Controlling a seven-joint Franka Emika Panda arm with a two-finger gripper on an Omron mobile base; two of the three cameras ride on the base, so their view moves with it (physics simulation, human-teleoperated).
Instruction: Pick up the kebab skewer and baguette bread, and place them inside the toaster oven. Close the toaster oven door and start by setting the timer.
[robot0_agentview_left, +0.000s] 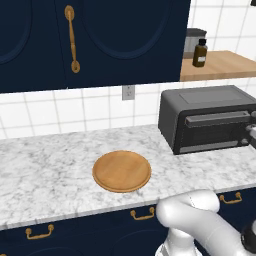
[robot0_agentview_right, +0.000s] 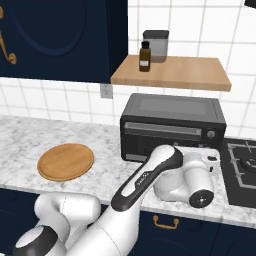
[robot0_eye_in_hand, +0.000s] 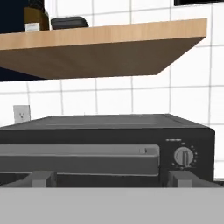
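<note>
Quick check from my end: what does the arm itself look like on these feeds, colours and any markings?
The arm is glossy white with rounded, bulbous links, a long black panel bearing small white lettering, and dark round joint caps. In the hand view, the gripper shows two blocky grey fingertips. No cables show.

From my left base camera, the toaster oven (robot0_agentview_left: 207, 119) runs off the right edge, its knobs cut away. In the right base view, my own arm covers the lower front of the toaster oven door (robot0_agentview_right: 162, 134). In the hand view, the gripper (robot0_eye_in_hand: 111, 178) fingertips barely show, their spacing unclear.
</note>
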